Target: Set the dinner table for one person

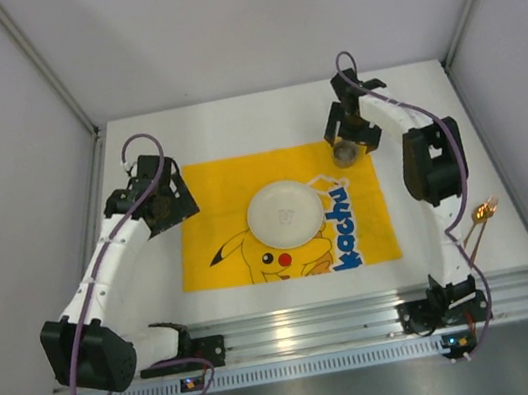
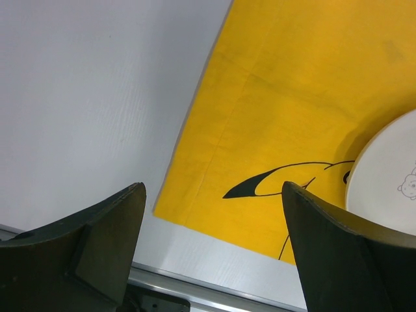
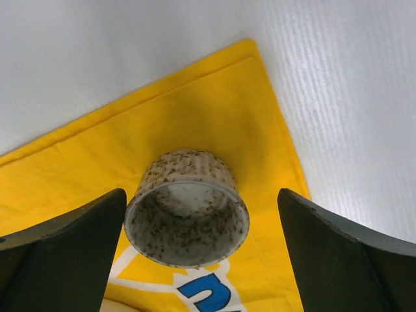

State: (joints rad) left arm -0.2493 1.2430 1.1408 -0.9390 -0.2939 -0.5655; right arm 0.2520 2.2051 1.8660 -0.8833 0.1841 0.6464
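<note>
The white dinner table (image 1: 231,122) carries a yellow Pikachu-print cloth (image 1: 222,189) with a round white plate (image 1: 285,214) at its middle. A speckled cup (image 1: 346,152) stands upright on the cloth's far right corner. My right gripper (image 1: 351,132) is open just above it. In the right wrist view the cup (image 3: 186,208) sits between the wide-open fingers (image 3: 65,253), untouched. My left gripper (image 1: 169,201) is open and empty over the cloth's left edge. In the left wrist view it (image 2: 212,188) hovers above the cloth's near corner (image 2: 195,208), with the plate (image 2: 390,175) at the right.
Golden cutlery (image 1: 479,222) lies on the bare table at the right, near the right arm's base. An aluminium rail (image 1: 296,329) runs along the near edge. Grey walls close in the left, right and far sides.
</note>
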